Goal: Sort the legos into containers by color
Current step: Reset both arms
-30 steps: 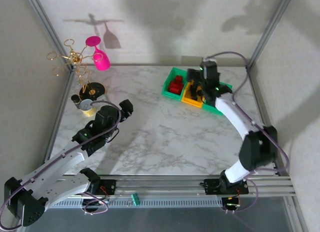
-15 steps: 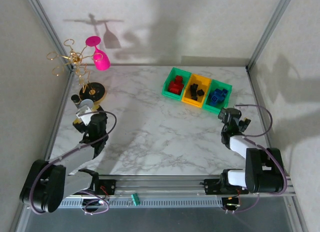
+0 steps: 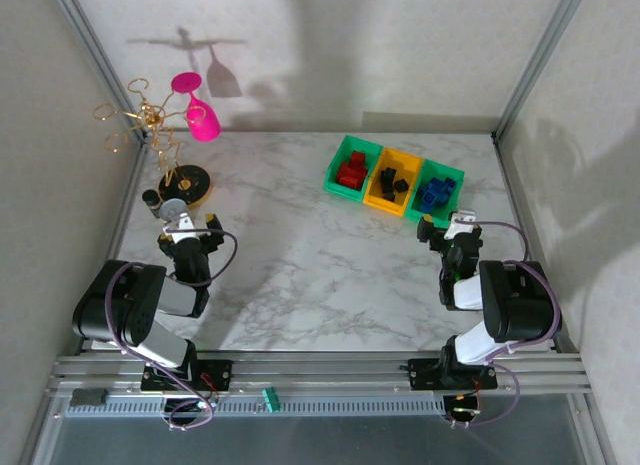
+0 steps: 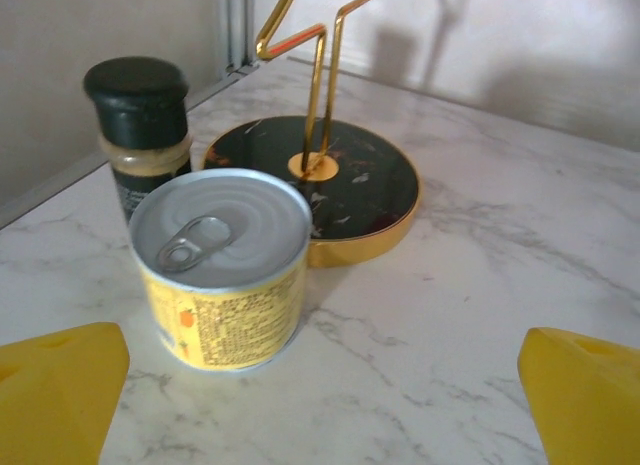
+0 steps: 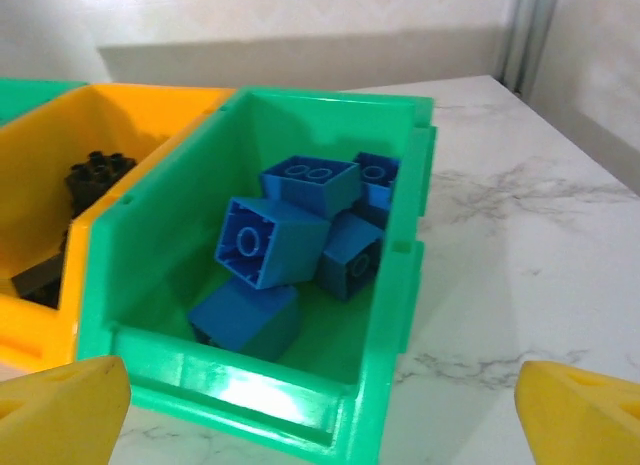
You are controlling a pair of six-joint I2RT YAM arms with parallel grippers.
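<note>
The containers stand joined in a row at the back right. The left green bin [image 3: 336,177] holds red legos [image 3: 351,170], the yellow bin [image 3: 377,198] holds black legos [image 3: 393,182], and the right green bin [image 3: 452,178] holds blue legos [image 3: 435,193]. My right gripper [image 3: 447,225] sits low just in front of that right bin, open with nothing between its yellow fingertips [image 5: 62,413]. In the right wrist view, several blue legos [image 5: 268,243] lie piled inside the green bin [image 5: 392,315]. My left gripper [image 3: 188,223] is open and holds nothing, far left.
A yellow-labelled tin [image 4: 222,267] stands right in front of the left gripper [image 4: 320,410], with a dark-capped jar [image 4: 140,125] behind it. The gold wire stand's black round base [image 4: 355,190] is beside them; a pink glass [image 3: 199,113] hangs on the stand. Frame posts border the table.
The right arm has folded back toward the near edge. The right gripper has drawn away from over the bins to the table in front of them; the left one has moved left and down near the tin.
</note>
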